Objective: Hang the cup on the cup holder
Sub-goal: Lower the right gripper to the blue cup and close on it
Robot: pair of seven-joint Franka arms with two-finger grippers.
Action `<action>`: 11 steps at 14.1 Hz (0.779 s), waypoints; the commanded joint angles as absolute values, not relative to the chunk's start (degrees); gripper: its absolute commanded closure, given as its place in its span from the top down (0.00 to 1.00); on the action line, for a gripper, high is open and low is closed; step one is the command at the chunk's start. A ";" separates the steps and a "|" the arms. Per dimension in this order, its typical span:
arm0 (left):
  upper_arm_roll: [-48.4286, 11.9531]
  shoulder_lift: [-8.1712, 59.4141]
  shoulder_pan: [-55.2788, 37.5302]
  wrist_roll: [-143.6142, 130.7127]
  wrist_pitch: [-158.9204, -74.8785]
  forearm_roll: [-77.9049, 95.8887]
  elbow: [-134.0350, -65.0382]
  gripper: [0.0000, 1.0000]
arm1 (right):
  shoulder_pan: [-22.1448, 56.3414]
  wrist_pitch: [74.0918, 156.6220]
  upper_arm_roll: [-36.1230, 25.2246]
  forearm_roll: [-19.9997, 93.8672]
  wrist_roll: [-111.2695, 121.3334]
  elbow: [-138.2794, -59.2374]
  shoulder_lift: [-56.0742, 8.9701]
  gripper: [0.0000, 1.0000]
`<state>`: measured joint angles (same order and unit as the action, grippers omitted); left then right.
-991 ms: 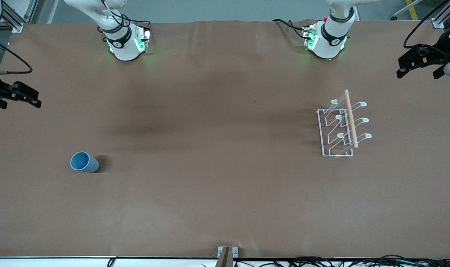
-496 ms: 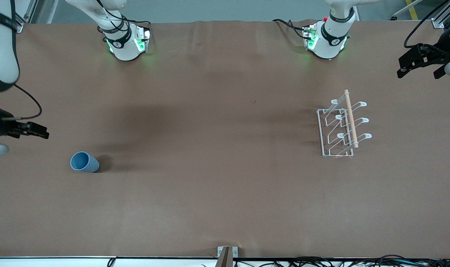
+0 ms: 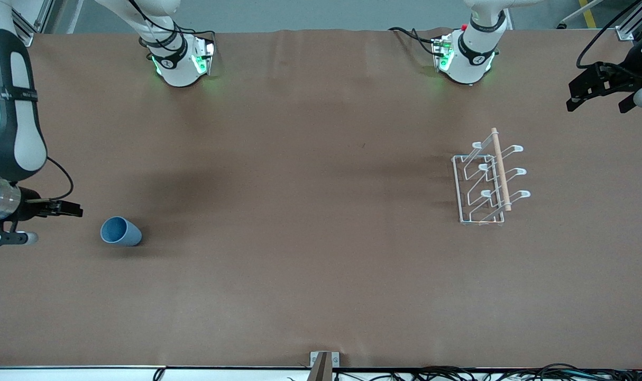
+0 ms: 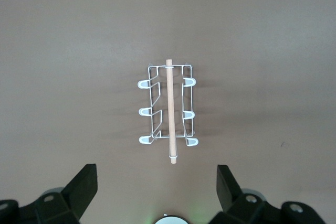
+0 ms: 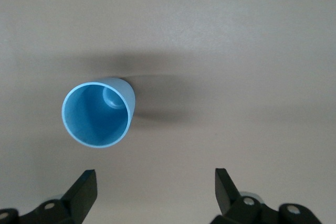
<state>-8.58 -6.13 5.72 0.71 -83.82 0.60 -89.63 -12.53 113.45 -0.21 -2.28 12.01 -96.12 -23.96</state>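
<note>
The cup [image 3: 120,232] stands upright on the brown bench [image 3: 300,264], low in the front view at the picture's middle-left edge, mouth up. Nothing holds it, so the job has hardly begun: the cup must be picked up, carried across and hung. Just beside it, by the picture's edge, is the right tool [image 3: 67,209], and in the right wrist view its two fingers are spread wide with the cup [image 5: 98,114] ahead of the left one. Higher, at the middle right, the cup holder [image 3: 487,180] stands bare. In the upper right corner the left tool [image 3: 590,90] waits, fingers wide apart.
</note>
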 commanded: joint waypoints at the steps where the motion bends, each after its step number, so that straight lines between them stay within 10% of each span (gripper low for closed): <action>1: -8.61 -5.54 5.98 1.85 -82.79 0.44 -88.24 1.00 | -12.48 119.24 0.53 -1.41 12.13 -99.66 -25.30 0.98; 11: -8.00 -5.45 5.98 1.85 -82.79 0.79 -88.24 1.00 | -11.34 125.51 0.79 5.19 12.39 -99.58 -32.78 0.82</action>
<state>-7.94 -5.97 5.76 0.81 -83.81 0.60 -89.59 -11.64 124.30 0.86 3.90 11.95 -99.11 -31.95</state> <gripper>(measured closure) 0.000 0.088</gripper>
